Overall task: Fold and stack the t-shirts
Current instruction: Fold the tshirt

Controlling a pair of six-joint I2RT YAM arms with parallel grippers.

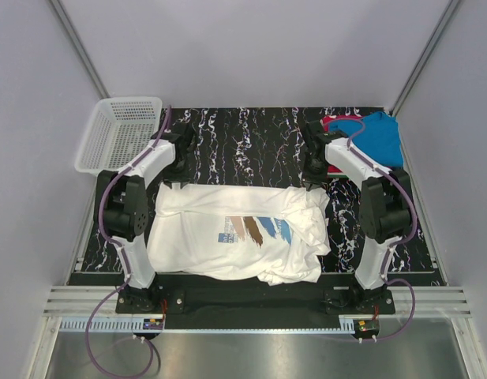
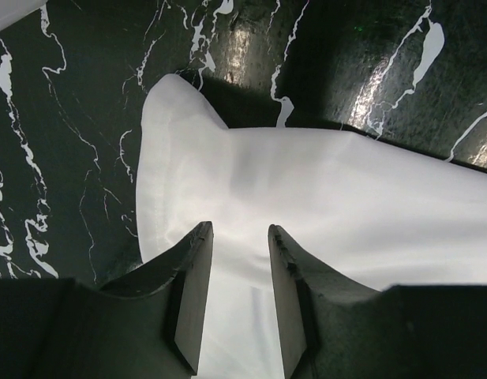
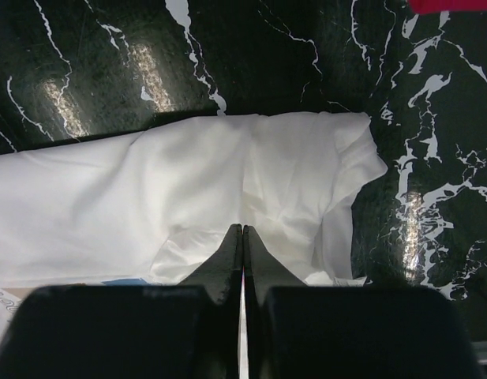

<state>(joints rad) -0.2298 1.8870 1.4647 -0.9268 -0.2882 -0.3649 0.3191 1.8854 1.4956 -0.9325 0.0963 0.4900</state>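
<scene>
Marbled table (image 1: 251,142), left gripper (image 2: 239,231) pointing down, half-open astride far edge of white t-shirt (image 1: 227,213), right gripper (image 3: 242,230) down, pinching that edge.

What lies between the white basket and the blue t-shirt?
In the top view: the left gripper, then bare marbled table, then the right gripper, both down at the far edge of the white t-shirt.
</scene>
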